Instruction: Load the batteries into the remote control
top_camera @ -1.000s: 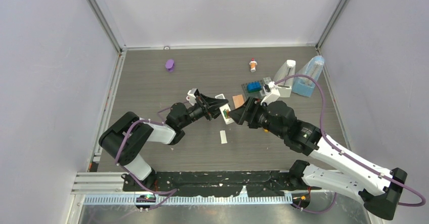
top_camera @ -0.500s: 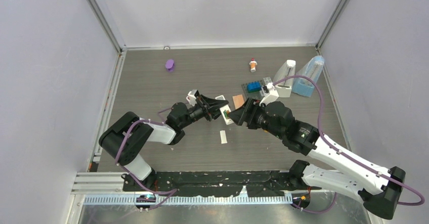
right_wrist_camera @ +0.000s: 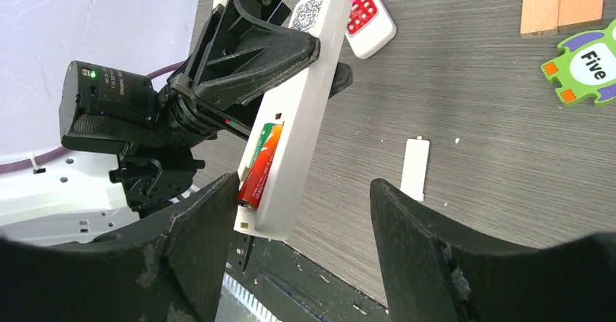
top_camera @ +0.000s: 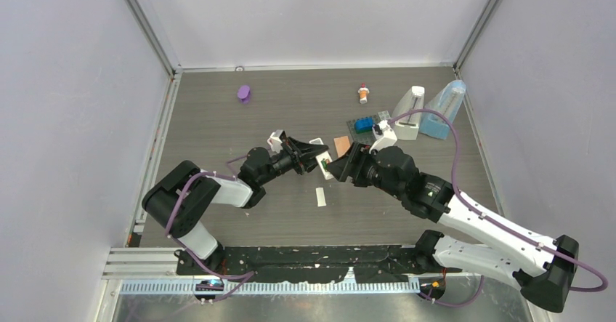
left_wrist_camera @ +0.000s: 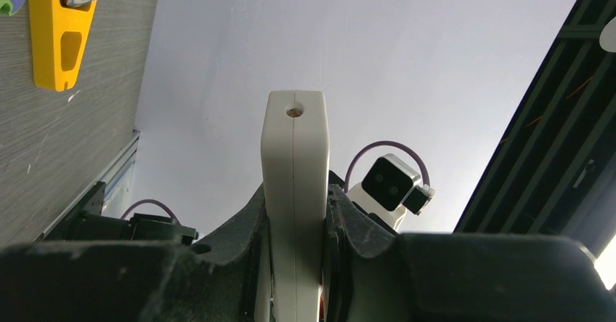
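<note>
Two batteries, one red-orange and one green, lie in the open bay of the white remote [right_wrist_camera: 305, 104]. They are the only ones I can make out there.

From the left, my left hand [right_wrist_camera: 265, 57] is clamped narrow on the remote's upper half and holds it up off the bench [right_wrist_camera: 472, 118]. In the left wrist view the remote stands edge-on between the two fingers, so that grip looks square.

In the right wrist view the remote's long axis runs from about 1 o'clock down to 7 o'clock. The batteries lie along the same line in the lower half of the body, bay facing the camera. The red-orange one's lower end looks slightly proud of the bay, though I cannot tell whether it is fully seated.

The loose white cover [right_wrist_camera: 415, 168] lies flat on the bench at about 3 o'clock from the bay, well clear of both hands.

My right hand [right_wrist_camera: 301, 216] is spread wide and holds nothing. Its fingers stand either side of the remote's lower end without touching it, and the bay sits at 12 o'clock from that hand. The right arm is plainly the free one and the nearer, so I judge any push on the red-orange battery must go straight ahead along that axis.
</note>
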{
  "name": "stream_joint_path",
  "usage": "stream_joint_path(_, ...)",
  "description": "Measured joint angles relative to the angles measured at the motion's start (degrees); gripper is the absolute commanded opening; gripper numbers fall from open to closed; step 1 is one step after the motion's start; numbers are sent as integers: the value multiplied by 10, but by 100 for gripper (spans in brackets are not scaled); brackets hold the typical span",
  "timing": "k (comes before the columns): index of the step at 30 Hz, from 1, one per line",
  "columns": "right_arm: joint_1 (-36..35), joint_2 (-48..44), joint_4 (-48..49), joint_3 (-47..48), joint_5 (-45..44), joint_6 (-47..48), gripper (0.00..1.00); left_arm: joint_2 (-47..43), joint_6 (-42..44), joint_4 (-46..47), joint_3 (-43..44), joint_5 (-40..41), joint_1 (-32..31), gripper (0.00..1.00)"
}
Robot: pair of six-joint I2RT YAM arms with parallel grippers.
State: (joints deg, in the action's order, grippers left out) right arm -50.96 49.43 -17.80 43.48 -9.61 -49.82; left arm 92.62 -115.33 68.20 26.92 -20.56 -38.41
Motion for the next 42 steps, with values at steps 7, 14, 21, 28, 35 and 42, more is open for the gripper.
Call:
stream_joint_path(7,0,9,15,-9,8,-17,71,0,1,-1,1,0,0,0)
stream_joint_path(14,0,9,57,-37,22,-59,74,0,3,-2,1,0,-1,0)
stream_joint_path(21,1,9,93,-51,43,-76,84,0,3,0,2,-2,-1,0)
stream_joint_path(28,0,0,117,-53,63,-77,86,-2,2,5,2,-2,-5,0)
stream_joint_path(35,0,-52,131,-89,58,-98,72,-3,-2,5,2,-1,-5,0)
stream_joint_path(42,0,-60,137,-97,54,-108,57,-3,-13,5,2,0,-6,0)
